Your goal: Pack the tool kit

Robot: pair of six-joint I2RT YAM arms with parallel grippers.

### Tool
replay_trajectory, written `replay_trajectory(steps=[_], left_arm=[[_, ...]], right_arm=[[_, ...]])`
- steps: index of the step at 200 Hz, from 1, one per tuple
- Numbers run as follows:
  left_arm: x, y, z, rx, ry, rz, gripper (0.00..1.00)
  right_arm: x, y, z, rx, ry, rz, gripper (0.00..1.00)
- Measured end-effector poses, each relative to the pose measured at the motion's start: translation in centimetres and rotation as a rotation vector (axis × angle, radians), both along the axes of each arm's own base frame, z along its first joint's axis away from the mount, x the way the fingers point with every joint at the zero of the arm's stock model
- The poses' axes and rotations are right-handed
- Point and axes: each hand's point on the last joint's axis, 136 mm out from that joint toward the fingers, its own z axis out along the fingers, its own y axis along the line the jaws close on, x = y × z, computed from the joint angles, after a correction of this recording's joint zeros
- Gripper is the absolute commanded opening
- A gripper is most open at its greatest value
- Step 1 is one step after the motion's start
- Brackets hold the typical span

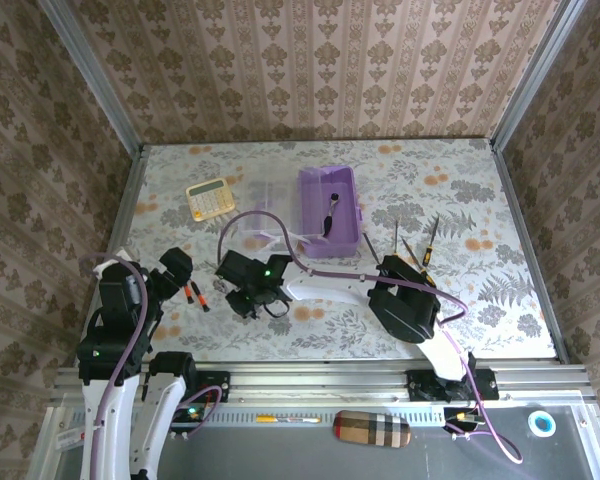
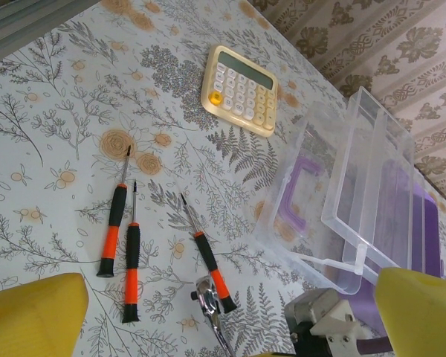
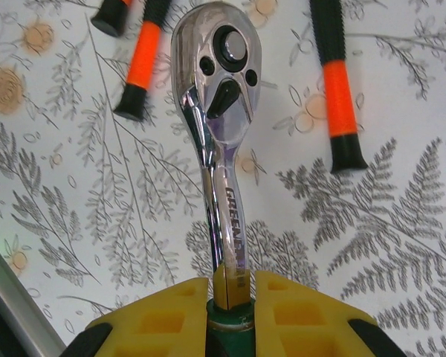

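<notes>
The purple box (image 1: 330,205) stands open at mid-table with a dark tool inside and its clear lid (image 2: 357,186) folded out to the left. Three black-orange screwdrivers (image 2: 126,245) lie side by side on the floral table. Just right of them is the chrome ratchet wrench (image 3: 219,111), also seen from the left wrist (image 2: 207,301). My right gripper (image 3: 232,294) is shut on the wrench's green handle end, reaching across from the right (image 1: 248,295). My left gripper (image 2: 223,331) hangs open above the screwdrivers, nothing between its yellow fingers (image 2: 30,316).
A yellow calculator (image 1: 210,197) lies left of the lid. Four more slim tools (image 1: 428,243) rest on the table right of the box. Metal rails and patterned walls close the table in on three sides.
</notes>
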Motion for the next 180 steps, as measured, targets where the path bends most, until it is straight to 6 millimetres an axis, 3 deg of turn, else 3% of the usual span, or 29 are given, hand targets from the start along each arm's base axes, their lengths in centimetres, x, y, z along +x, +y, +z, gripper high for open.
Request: replay_trajectory(steps=[28, 61, 84, 113, 141, 160, 180], left_arm=[[0.0, -0.1, 0.0, -0.002, 0.000, -0.003, 1.00], [0.2, -0.3, 0.3, -0.010, -0.014, -0.014, 1.00], [1.0, -1.6, 1.1, -0.051, -0.068, -0.073, 1.00], [2.7, -4.1, 0.4, -0.127, -0.095, -0.194, 1.00], [4.4, -7.5, -1.6, -0.242, -0.112, -0.329, 1.00], [4.1, -10.4, -2.8, -0.273, -0.099, -0.447, 1.00], [3.4, -13.5, -2.3, -0.279, -0.121, -0.569, 1.00]], right_arm=[[0.4, -1.3, 1.5, 0.018, -0.008, -0.019, 0.16], [1.3, -2.7, 5.5, 0.089, -0.049, -0.053, 0.16], [2.2, -4.1, 8.2, 0.126, -0.096, -0.091, 0.16], [3.6, -6.3, 10.4, 0.158, -0.132, -0.150, 0.16], [6.3, -9.3, 11.8, 0.177, -0.161, -0.238, 0.16], [8.7, -11.9, 12.5, 0.179, -0.180, -0.313, 0.16], [11.4, -15.0, 13.3, 0.179, -0.208, -0.402, 0.16]])
